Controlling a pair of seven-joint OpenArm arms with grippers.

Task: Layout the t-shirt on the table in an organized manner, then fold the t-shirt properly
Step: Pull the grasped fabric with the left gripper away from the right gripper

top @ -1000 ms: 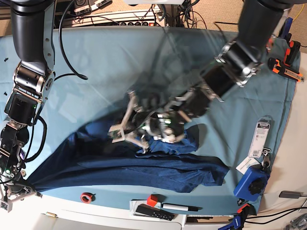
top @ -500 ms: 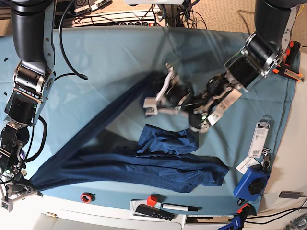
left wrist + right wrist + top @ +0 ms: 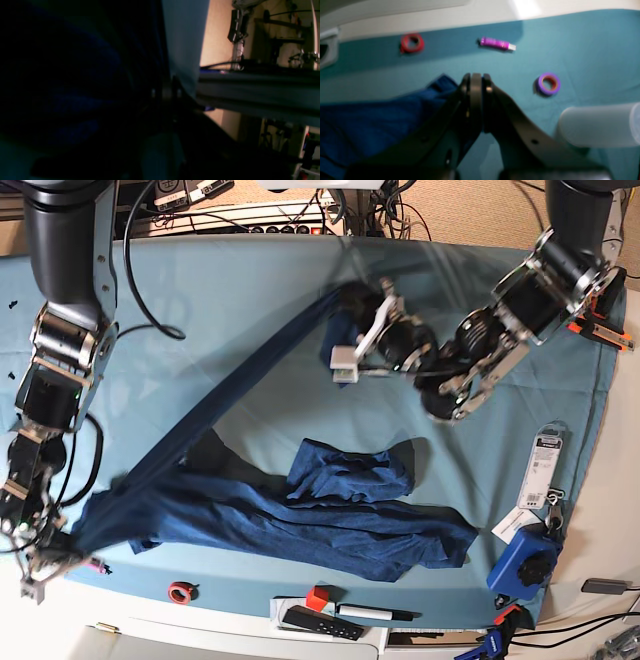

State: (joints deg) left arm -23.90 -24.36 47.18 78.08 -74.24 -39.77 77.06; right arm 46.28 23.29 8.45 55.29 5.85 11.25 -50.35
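T-shirt (image 3: 330,525): dark blue knit, mostly bunched along the near half of the bench (image 3: 230,290); one edge pulled up into a taut band running diagonally from the near corner toward the far middle
Left tool (image 3: 340,330): jaws together, clamped on the far end of the taut band, lifted above the teal cloth; its wrist view is dark fabric on the left, teal cloth and floor on the right
Right tool (image 3: 475,82): jaws pressed together at the near corner of the bench, pinching a corner of the shirt; blue cloth bunches just beside its fingers
Step in hand: layout, judged early; the shirt is being stretched between the two tools, not yet flat, no fold begun
Next move calls for: carrying the stretched edge outward and lowering it so the crumpled body drags open and lies smooth; both grips must hold
Risk: folded lump in the middle (image 3: 345,472) may stay doubled under
Nearby clutter: red tape roll (image 3: 411,43), purple tape roll (image 3: 548,83), purple marker (image 3: 497,43), near-edge tools
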